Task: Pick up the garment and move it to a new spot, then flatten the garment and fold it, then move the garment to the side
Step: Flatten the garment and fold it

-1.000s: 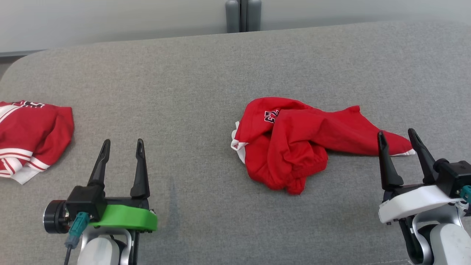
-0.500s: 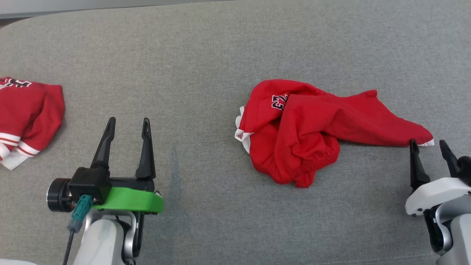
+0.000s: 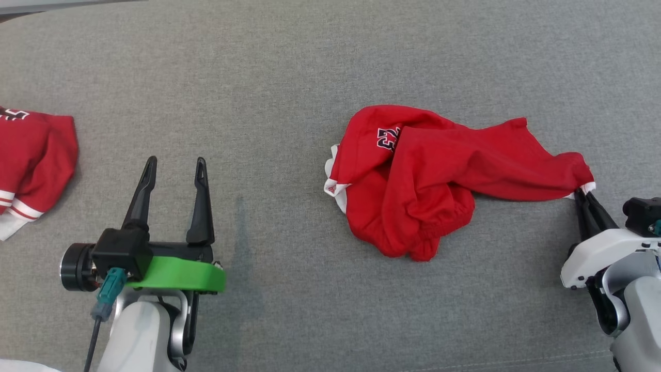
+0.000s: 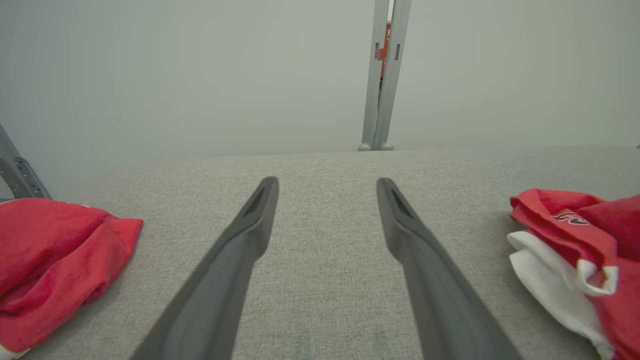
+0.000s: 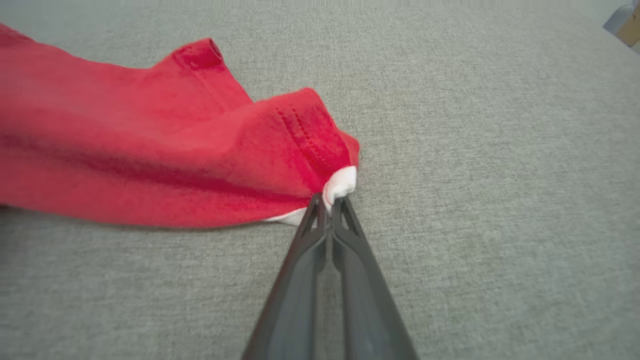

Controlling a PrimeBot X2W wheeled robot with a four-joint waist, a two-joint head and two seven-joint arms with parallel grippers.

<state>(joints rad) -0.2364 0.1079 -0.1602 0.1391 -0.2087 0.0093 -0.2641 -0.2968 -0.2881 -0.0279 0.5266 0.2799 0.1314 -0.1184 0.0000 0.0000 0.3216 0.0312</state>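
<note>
I am watching the right gripper (image 3: 582,194) pinching the white-edged corner of the red garment (image 3: 428,175), fingers pressed tight together on the cloth. The rest is lying crumpled on the grey padded surface (image 3: 289,62), right of the middle. The left gripper (image 3: 173,166) is hovering spread wide, holding nothing, between it and a second red garment (image 3: 31,160) at the left edge.
</note>
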